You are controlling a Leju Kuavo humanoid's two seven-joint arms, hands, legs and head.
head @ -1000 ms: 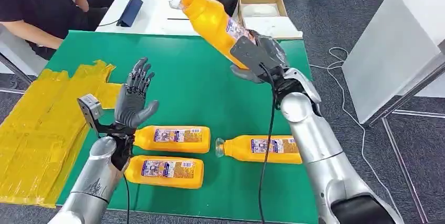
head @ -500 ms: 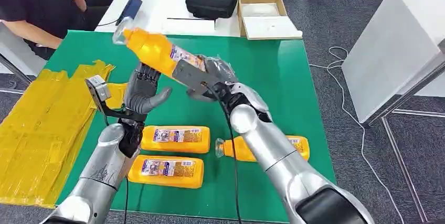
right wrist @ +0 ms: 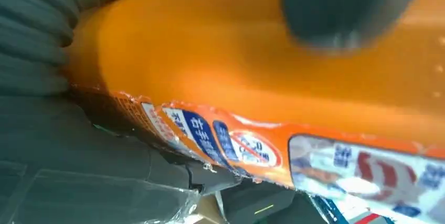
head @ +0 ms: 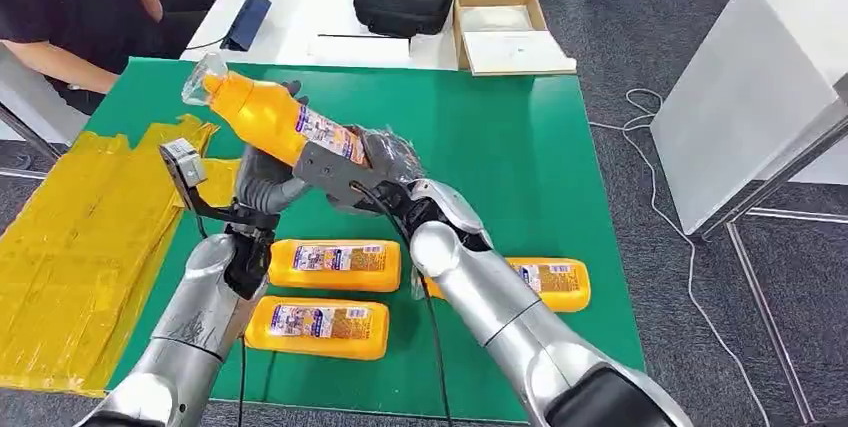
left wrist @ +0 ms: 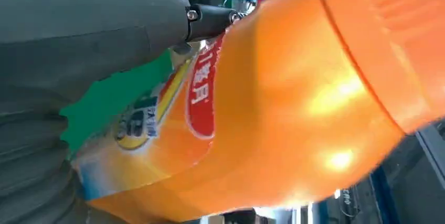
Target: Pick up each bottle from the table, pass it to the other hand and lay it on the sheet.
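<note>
Bottle (head: 265,115) held up in the air over the green counter (head: 480,137), tilted, cap end toward the yellow sheet (head: 75,237); right hand (head: 375,162) grasps its lower body. Left hand (head: 262,185) sits right under and against the bottle's middle, with one fingertip showing above the bottle, but how far its fingers are closed I cannot tell. Handover step, judged about midway. To do it well: left hand should wrap firmly around the mid-body before the right lets go, since the smooth plastic could slip. Then lay it flat on the sheet. Three other bottles (head: 335,264) lie on the counter near the robot, still to be moved.
</note>
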